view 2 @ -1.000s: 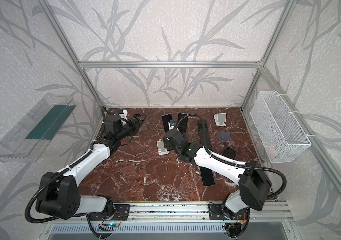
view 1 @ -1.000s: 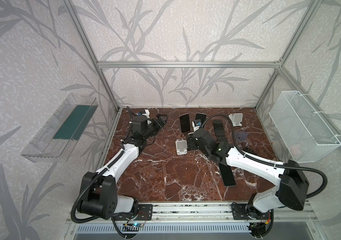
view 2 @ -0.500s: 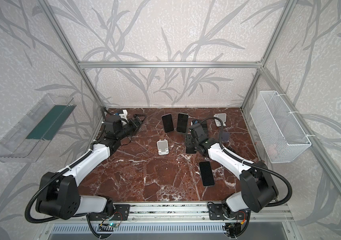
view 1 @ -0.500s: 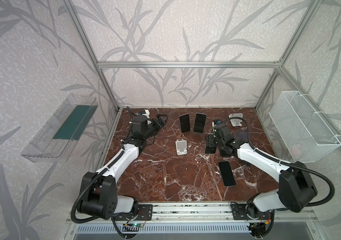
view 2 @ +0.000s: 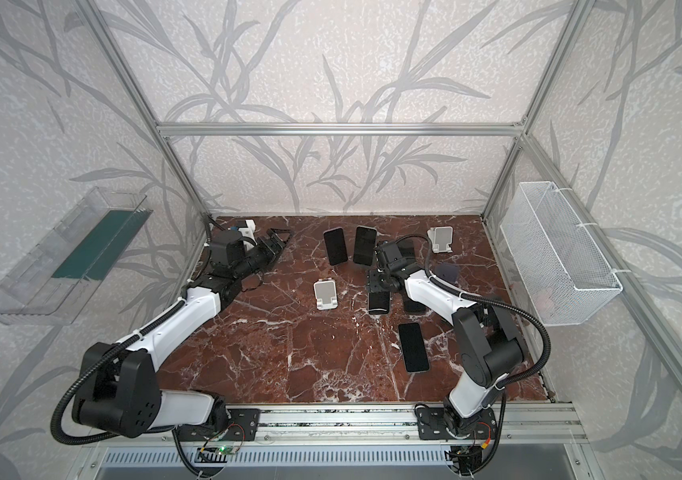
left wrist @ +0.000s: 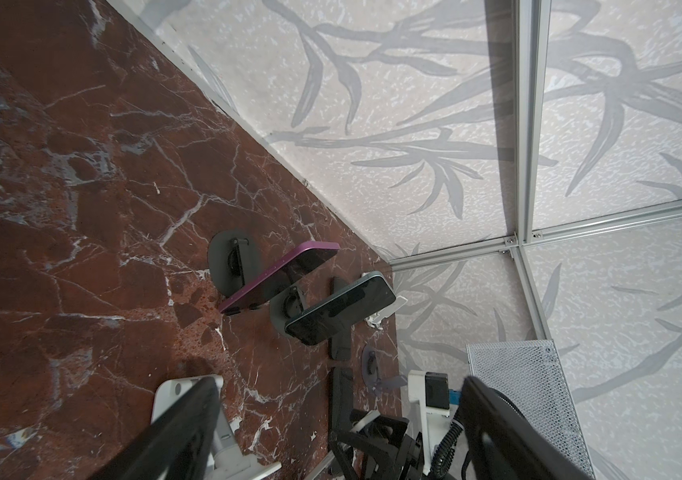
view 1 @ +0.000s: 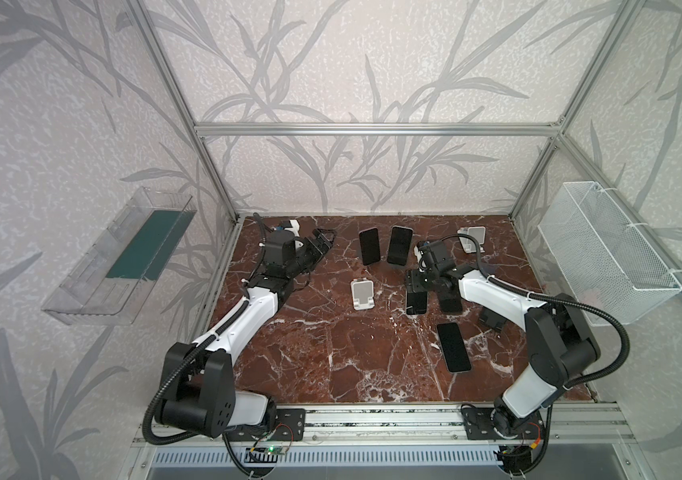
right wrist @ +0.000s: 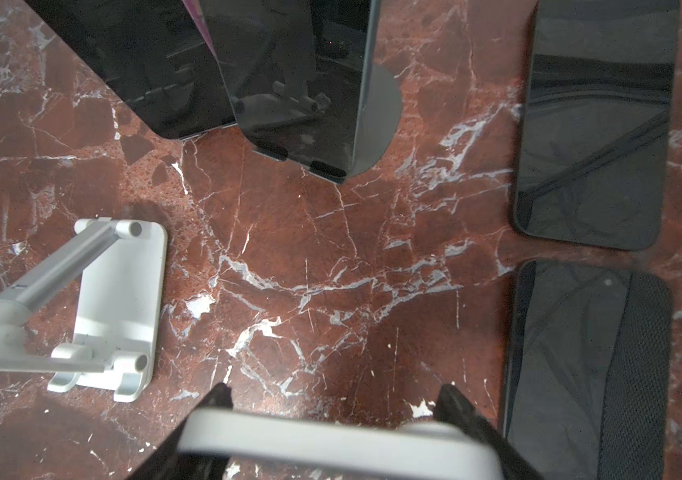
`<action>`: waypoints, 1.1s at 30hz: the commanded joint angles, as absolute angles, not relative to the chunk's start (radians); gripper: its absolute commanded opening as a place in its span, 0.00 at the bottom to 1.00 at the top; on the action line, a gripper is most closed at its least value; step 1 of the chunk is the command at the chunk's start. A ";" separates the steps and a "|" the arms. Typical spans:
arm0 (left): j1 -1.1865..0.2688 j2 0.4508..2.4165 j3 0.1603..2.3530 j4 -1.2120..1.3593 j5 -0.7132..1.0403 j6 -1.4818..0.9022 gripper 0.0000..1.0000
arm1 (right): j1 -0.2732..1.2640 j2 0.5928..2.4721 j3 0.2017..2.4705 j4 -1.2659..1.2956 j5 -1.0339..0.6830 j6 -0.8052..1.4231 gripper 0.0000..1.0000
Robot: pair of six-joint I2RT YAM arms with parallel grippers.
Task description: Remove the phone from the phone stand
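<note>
- Currently nearest the rail: 1 dark phone (view 1: 453,347) lies flat on the marble table (view 1: 331,353)
- Mid-table: right gripper (view 1: 416,291) is closed partway onto the phone (view 1: 416,305); fingers clamp its 2 long edges; screen dark; cannot tell whether its lower end touches the table
- Just left of it: white phone stand (view 1: 362,293); bare; apart from the phone
- Farther back: 2 propped phones (view 1: 369,246) (view 1: 399,245) lean on stands
- Far left corner: left gripper (view 1: 318,245) about half open; nothing between its fingers (left wrist: 190,428)
</note>
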State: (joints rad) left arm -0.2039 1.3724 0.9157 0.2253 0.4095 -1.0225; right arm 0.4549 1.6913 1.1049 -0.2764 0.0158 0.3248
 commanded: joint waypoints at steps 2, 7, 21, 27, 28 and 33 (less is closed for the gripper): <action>-0.209 1.374 0.942 0.247 0.408 -1.019 0.90 | 0.442 1.755 1.140 -0.329 0.008 0.322 0.68; -0.209 1.370 0.941 0.247 0.403 -1.017 0.91 | 0.436 1.806 1.160 -0.334 0.009 0.331 0.69; -0.207 1.380 0.944 0.247 0.411 -1.021 0.91 | 0.431 1.906 1.183 -0.305 0.001 0.334 0.69; -0.206 1.381 0.943 0.252 0.416 -1.026 0.90 | 0.429 1.911 1.170 -0.296 0.022 0.346 0.70; -0.206 1.381 0.943 0.253 0.418 -1.028 0.90 | 0.429 1.911 1.164 -0.284 0.026 0.357 0.70; -0.207 1.386 0.940 0.253 0.415 -1.028 0.90 | 0.429 1.931 1.171 -0.275 0.023 0.383 0.72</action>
